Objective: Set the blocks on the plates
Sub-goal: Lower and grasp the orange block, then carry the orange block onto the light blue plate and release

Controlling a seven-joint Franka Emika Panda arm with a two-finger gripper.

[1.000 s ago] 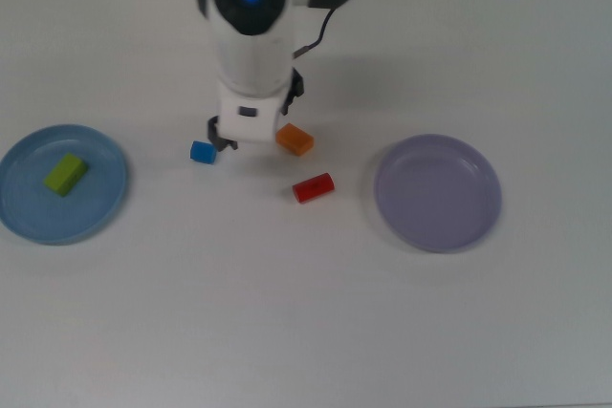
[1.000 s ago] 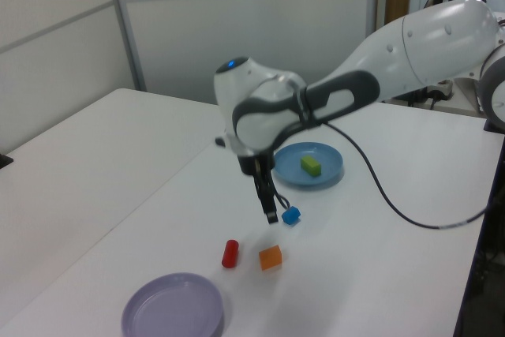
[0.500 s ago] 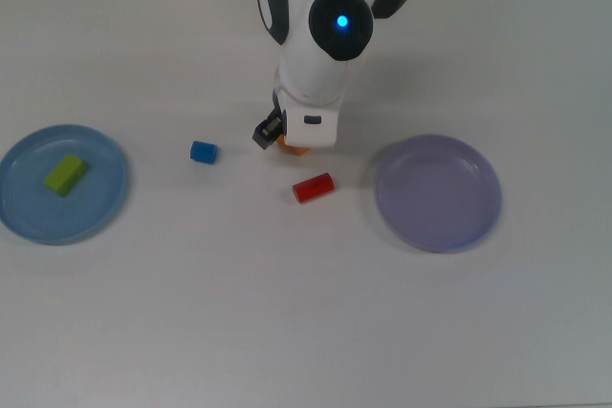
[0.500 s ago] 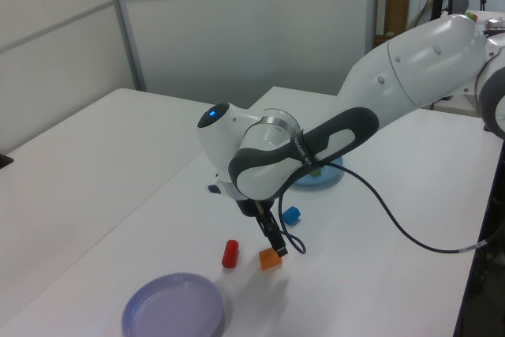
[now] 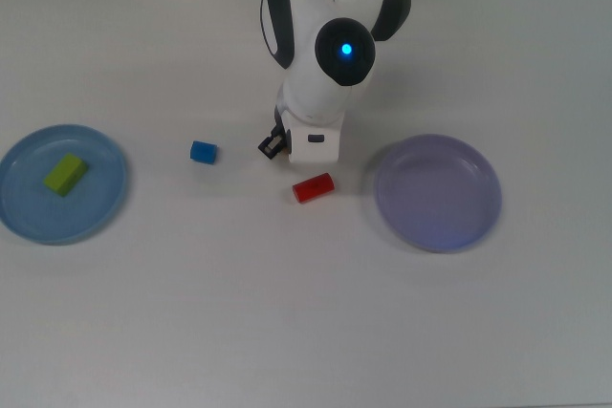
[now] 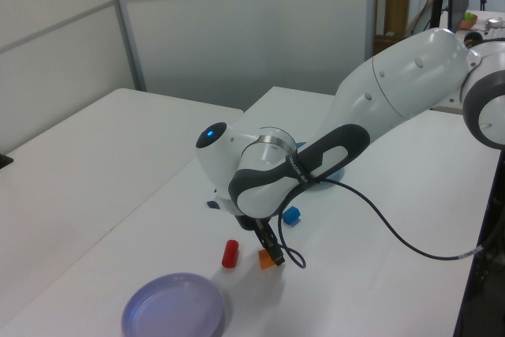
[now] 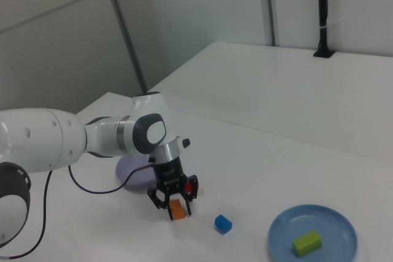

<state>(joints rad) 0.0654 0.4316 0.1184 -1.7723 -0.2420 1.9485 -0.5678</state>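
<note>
The robot's claw (image 7: 178,210) is down low on the white table (image 5: 287,312), with one finger on each side of the orange bar (image 7: 177,210). The fingers are spread open around it, and it is hard to tell if they touch it. In the top view the arm hides the orange bar. The red piece (image 5: 313,187) lies on its side just past the claw, with its long way going from the top view's lower left to upper right. The blue cube (image 5: 203,152) sits near the claw, on the top view's left. The green bar (image 5: 65,174) lies flat on the light blue plate (image 5: 19,212), slanted the same way as the red piece. The lavender plate (image 5: 437,192) is on the top view's right.
</note>
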